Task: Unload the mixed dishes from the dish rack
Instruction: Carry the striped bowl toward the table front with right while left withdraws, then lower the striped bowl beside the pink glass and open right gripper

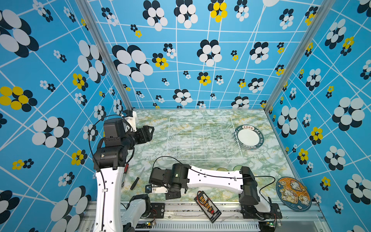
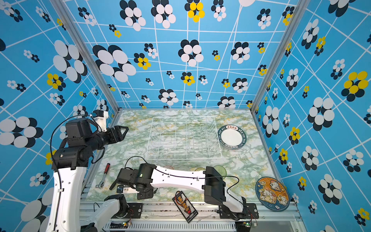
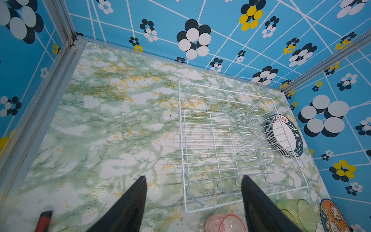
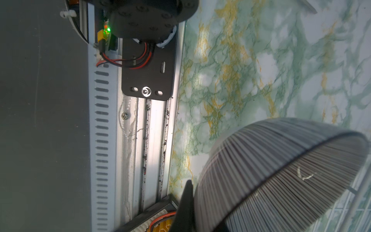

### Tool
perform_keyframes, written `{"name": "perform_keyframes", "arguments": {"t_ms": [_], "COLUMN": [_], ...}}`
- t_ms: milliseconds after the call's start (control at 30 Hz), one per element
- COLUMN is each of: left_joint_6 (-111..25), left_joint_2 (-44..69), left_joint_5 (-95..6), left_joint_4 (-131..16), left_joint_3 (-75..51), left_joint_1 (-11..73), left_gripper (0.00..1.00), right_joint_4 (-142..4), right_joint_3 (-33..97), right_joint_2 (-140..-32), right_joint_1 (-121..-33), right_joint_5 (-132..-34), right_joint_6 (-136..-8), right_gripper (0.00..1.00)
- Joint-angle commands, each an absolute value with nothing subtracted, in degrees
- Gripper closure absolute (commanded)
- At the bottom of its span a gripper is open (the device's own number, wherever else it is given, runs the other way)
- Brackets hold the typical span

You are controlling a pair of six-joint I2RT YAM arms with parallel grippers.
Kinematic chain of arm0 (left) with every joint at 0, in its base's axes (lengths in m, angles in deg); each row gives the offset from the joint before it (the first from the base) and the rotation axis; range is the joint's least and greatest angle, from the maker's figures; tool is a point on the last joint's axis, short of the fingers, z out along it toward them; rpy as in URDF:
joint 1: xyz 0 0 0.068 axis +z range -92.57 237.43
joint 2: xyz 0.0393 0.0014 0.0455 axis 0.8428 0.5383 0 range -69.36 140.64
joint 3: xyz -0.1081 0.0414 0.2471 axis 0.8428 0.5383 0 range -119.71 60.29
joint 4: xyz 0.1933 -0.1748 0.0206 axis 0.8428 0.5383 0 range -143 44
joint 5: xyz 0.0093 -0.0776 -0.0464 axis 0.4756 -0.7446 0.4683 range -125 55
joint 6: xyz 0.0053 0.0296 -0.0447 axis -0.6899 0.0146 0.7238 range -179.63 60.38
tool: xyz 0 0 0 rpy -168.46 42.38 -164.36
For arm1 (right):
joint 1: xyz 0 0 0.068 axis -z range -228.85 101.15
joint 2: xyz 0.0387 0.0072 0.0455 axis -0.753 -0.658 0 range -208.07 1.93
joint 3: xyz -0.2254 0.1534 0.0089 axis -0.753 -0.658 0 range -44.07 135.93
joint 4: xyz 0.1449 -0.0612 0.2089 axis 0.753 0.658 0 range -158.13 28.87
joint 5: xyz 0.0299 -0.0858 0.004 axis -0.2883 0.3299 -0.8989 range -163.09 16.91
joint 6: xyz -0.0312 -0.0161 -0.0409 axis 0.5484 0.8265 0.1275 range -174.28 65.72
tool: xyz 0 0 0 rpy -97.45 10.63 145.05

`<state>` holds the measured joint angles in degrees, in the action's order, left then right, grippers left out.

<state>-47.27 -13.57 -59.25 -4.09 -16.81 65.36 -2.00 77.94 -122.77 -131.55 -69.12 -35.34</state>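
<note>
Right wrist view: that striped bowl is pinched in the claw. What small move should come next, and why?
Probably lower the small ribbed purple-grey striped bowl onto the green marble-patterned tabletop and open the right gripper. Its jaws are shut on the bowl's rim, bare tabletop shows beside it, and the white wire dish rack already stands empty.

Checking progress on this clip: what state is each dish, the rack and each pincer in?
dish rack: empty
plates: stacked beside the rack
pink tumbler: outside the rack, near its front
green tumbler: outside the rack, near its front
right pincer: shut on the striped bowl
left pincer: open, empty
</note>
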Motion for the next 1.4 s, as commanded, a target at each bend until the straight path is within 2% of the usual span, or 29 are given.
{"name": "perform_keyframes", "arguments": {"t_ms": [0, 300, 600, 1367], "left_joint_6": [-48.05, -48.48, -48.64, -48.21], "left_joint_2": [-14.00, -14.08, -13.78, -12.85], "left_joint_5": [-61.07, -62.36, -63.94, -65.68], "left_joint_4": [-3.78, -3.98, -4.39, -5.53], "left_joint_3": [-18.28, -17.80, -16.97, -16.44], "left_joint_1": [66.21, 66.93, 67.10, 67.29], "left_gripper": [0.25, 0.25, 0.25, 0.25], "right_joint_4": [0.22, -1.12, -2.25, -2.43], "right_joint_3": [81.02, 83.02, 84.07, 83.46], "right_joint_2": [-126.70, -133.80, -137.79, -139.74], "right_joint_1": [-131.47, -131.29, -130.59, -129.10], "right_joint_5": [-64.74, -53.80, -49.00, -50.93], "right_joint_6": [-32.77, -30.19, -28.87, -28.79], "right_gripper": [1.00, 1.00, 1.00, 1.00]}}
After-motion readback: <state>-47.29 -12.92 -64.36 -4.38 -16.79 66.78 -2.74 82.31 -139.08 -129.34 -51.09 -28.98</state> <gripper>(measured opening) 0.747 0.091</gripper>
